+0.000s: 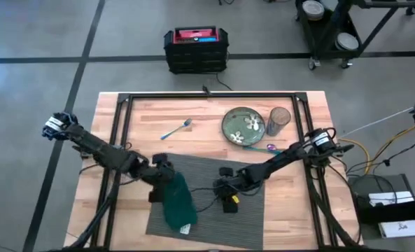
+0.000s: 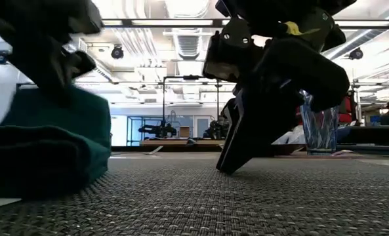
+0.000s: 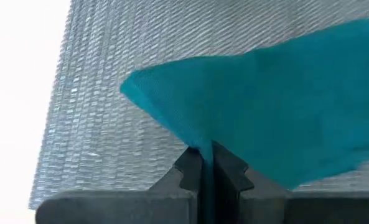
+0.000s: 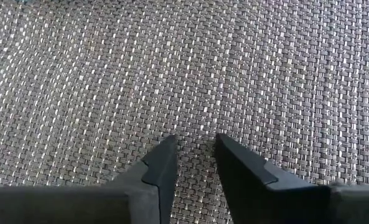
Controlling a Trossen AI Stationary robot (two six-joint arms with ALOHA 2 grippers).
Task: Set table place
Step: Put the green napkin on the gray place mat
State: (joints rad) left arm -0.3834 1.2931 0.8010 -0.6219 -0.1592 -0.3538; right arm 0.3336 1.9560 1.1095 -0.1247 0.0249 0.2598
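Note:
The place, a dark grey woven placemat (image 1: 214,210), lies flat on the light-wood table (image 1: 298,203) near its front edge. A dark green napkin (image 1: 179,204) lies bunched on the placemat's left part. My left gripper (image 1: 164,179) is shut on the napkin's far end. My right gripper (image 1: 227,190) is low over the middle of the placemat. Its fingers are a little apart, with nothing between them (image 4: 195,148). My left gripper pinches an edge of the napkin (image 3: 200,144) between its two fingers, coming from above on a slant. One layer or several, I cannot tell. The napkin rises to the fingers (image 2: 50,72) at that end, and the rest of it (image 2: 43,157) lies on the placemat. My right gripper comes down on a slant from the table's right. Its fingertips (image 2: 224,166) rest on the placemat's woven top (image 4: 193,134) near its middle. The placemat stays flat there.
Across the far part of the table lie a fork (image 1: 176,129), a green flowered plate (image 1: 243,126) and a glass (image 1: 279,120). A purple-handled utensil (image 1: 271,148) sits by the plate. A black frame rail (image 1: 207,97) runs around the table.

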